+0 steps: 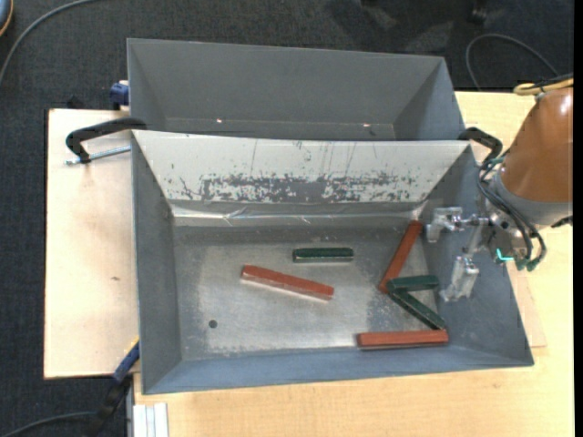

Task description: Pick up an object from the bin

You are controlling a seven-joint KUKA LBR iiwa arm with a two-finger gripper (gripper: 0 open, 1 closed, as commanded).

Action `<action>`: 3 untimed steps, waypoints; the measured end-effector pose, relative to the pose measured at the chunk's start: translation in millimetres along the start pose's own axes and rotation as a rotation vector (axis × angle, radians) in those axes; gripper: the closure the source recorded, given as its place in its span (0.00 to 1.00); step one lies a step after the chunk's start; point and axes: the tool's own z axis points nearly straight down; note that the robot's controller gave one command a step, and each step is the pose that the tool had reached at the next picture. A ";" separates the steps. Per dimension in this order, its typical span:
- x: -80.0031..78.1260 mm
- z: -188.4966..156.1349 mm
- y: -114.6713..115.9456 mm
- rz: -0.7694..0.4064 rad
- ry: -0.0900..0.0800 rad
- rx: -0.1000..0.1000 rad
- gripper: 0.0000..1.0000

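**Operator:** Where does the gripper (461, 276) stand right now?

**Spotter:** At about 3 o'clock in the bin (273, 364), low over the sloping right wall. I cannot tell how far open it is, and I see nothing held in it.

**Operator:** What lies closest?

**Spotter:** A short dark green bar (414, 283), just beside the gripper at its 9 o'clock. It meets a second green bar (424, 311) that runs off toward 4 o'clock, and the two make a V. A reddish-brown bar (401, 254) comes down on them from 12 o'clock. Its lower end is touching the V or nearly so; I cannot say which. A flat brown bar (403, 339) lies at 5 o'clock by the front wall.

**Operator:** So which one do I go for?

**Spotter:** I judge the short dark green bar the natural choice. Shift toward 9 o'clock until you are centred over it. Turn the wrist so you close across its narrow width, not along its length, then come straight down.

**Operator:** What could go wrong?

**Spotter:** The wall at your 3 o'clock leaves little room, and the crowded bars may get nudged or caught together. If that looks tight to you, try the middle of the floor. The middle brown bar (287, 282) and the middle green bar (322, 255) lie there, well apart from that cluster.
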 end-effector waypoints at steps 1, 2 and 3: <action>-35.7 79.4 19.5 0.014 -0.006 -0.001 0.00; -36.7 75.4 18.0 0.015 -0.011 0.002 1.00; -30.9 -73.4 12.7 0.009 -0.022 0.005 1.00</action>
